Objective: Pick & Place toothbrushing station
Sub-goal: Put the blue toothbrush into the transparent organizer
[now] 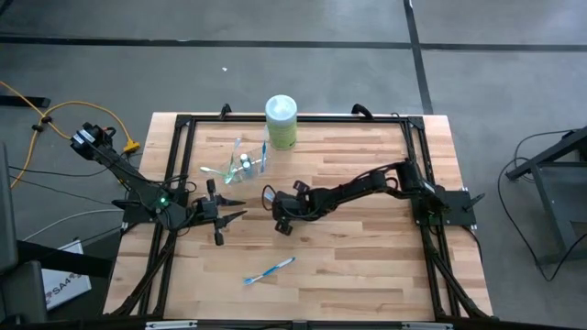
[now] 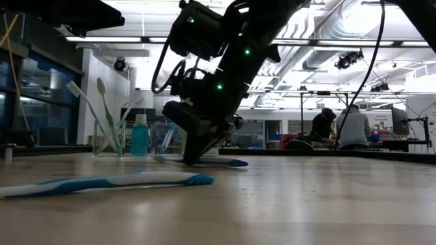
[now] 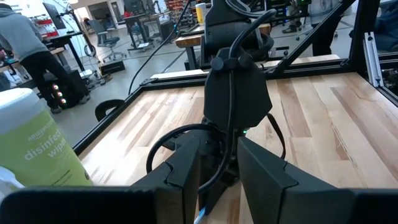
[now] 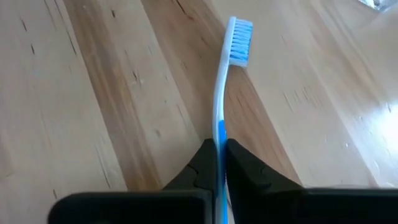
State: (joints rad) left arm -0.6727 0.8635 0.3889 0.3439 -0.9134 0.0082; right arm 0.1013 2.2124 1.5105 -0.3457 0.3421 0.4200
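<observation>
A clear cup (image 1: 243,165) holding several toothbrushes stands on the table toward its far side, left of centre; it is also in the low view (image 2: 109,139). Another white-and-blue toothbrush (image 4: 219,93) lies flat on the table at its middle, bristle head (image 4: 239,38) toward the left edge. My right gripper (image 4: 221,146) is shut on it and slants down from the right (image 1: 278,220). A further toothbrush (image 1: 269,269) lies nearer the front edge. My left gripper (image 1: 237,209) hovers open just left of the right gripper, pointing level at it (image 3: 219,155). My right gripper pinches the toothbrush's handle (image 4: 219,134) between its two fingertips, at the blue stripe roughly mid-length. The fingers slant down from the table's right, and the handle runs on ahead of them toward the bristle head. The toothbrush lies on the table (image 2: 225,162).
A green-and-white disinfectant wipes canister (image 1: 281,121) stands at the far edge beside the cup, with a small blue bottle (image 2: 139,136) near it. A black frame (image 1: 293,117) rims the table. Bare wood stretches to the right and front. People stand at benches in the room behind (image 2: 337,126).
</observation>
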